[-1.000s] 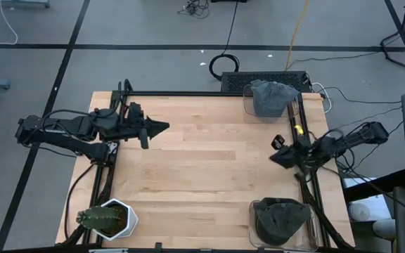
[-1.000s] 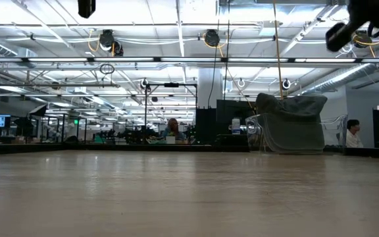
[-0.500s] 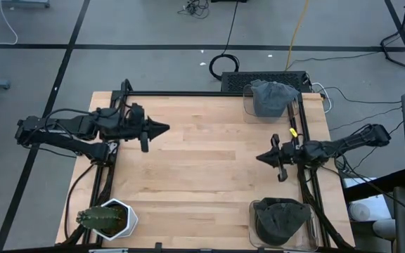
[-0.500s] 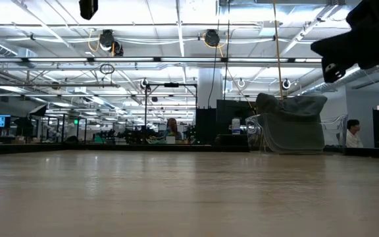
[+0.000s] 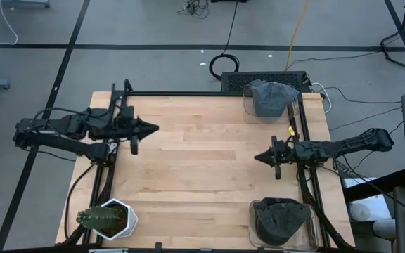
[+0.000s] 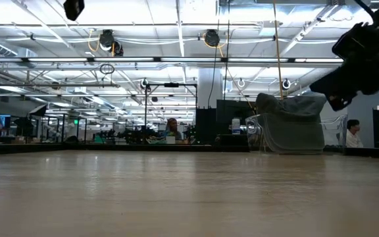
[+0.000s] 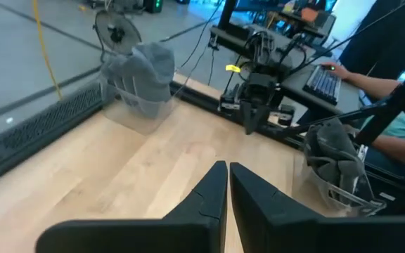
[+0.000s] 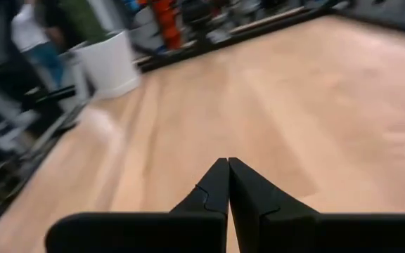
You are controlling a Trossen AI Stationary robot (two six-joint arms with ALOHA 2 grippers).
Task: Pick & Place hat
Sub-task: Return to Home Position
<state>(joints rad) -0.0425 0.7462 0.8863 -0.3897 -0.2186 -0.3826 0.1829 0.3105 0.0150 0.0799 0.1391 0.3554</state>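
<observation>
Black cap (image 5: 280,219) slumped in clear bin (image 5: 314,225) at high view's bottom right; no clear long axis; lies near right gripper (image 5: 259,157), off to its side, not ahead; left gripper (image 5: 152,128) well apart; 2 claws pinched closed, empty; likely only retreat remaining.

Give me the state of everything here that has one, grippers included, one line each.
left gripper: shut, empty, raised.
right gripper: shut, empty, raised.
grey cap: in the top bin, bulging above its rim.
black cap: in the bottom bin.
top bin: upright, holding the grey cap.
bottom bin: upright, holding the black cap.
potted cactus: upright.
</observation>
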